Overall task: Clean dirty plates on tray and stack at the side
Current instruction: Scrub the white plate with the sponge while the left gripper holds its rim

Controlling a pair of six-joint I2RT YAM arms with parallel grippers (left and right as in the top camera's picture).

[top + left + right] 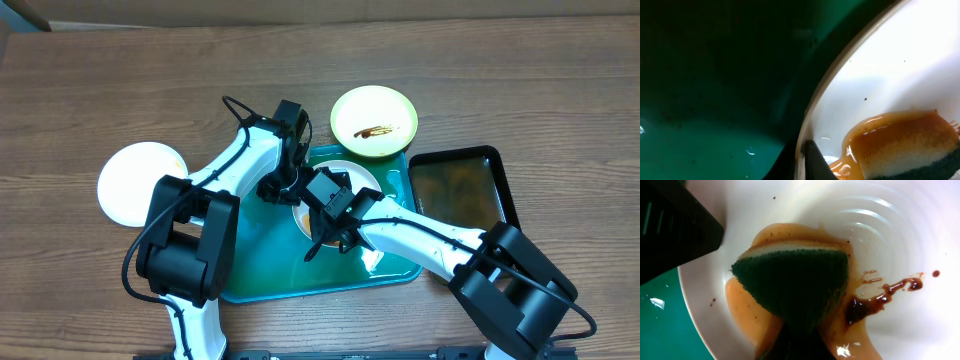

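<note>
tray (pixel 260 270): white plate (pixel 900 240), brown smear (pixel 885 292) | sponge (pixel 795 287) on plate

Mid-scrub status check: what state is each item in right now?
Tray: wet.
White plate on the tray: dirty, brown sauce smeared across it.
Sponge: held by the right gripper, pressed on that plate, sauce-soaked.
Pale green plate: dirty, brown smear in the middle.
White plate at left: looks clean, on the table.
Black tray: holds brownish liquid.
Left gripper: at the plate rim, grip unclear.
</note>
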